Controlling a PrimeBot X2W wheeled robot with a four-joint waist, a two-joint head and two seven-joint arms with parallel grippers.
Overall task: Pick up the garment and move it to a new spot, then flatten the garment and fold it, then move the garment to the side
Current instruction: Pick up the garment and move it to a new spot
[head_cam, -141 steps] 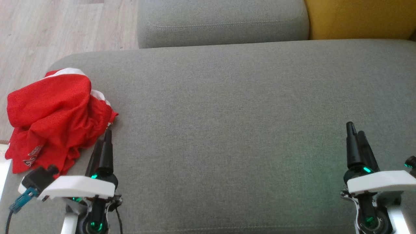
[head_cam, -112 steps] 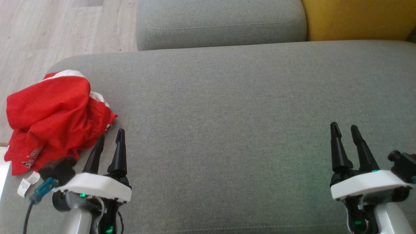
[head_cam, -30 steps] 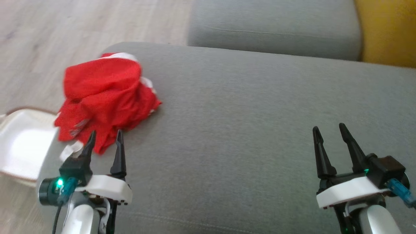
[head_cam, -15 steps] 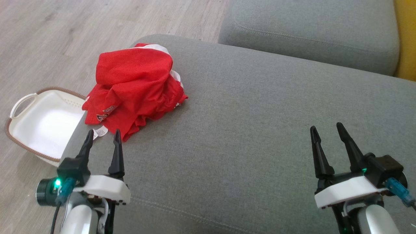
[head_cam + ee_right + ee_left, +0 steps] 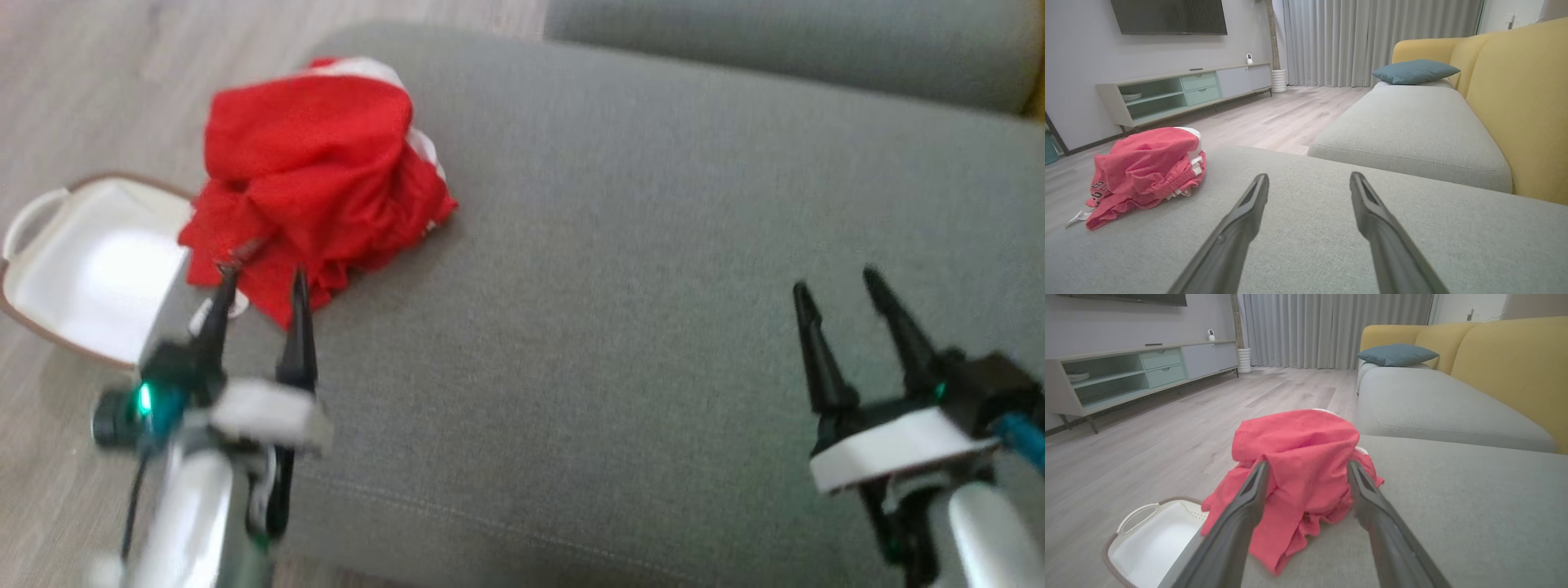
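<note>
Red garment (image 5: 310, 163) sits in a heap at the left end of the grey sofa seat (image 5: 620, 269), nr the edge; white basket (image 5: 73, 269) on floor just beside; L fingers (image 5: 299, 335) spread wide, empty, tips right by the garment, can't tell if touching; R fingers (image 5: 816, 351) spread wide, empty, over bare seat, well apart from garment.

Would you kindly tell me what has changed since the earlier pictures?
The left gripper and right gripper, open at first, have stayed open. The robot turned left, bringing a white basket into view, and the left gripper advanced to the near edge of the red garment. Nothing is gripped. The garment stayed crumpled at the left end of the cushion.
</note>
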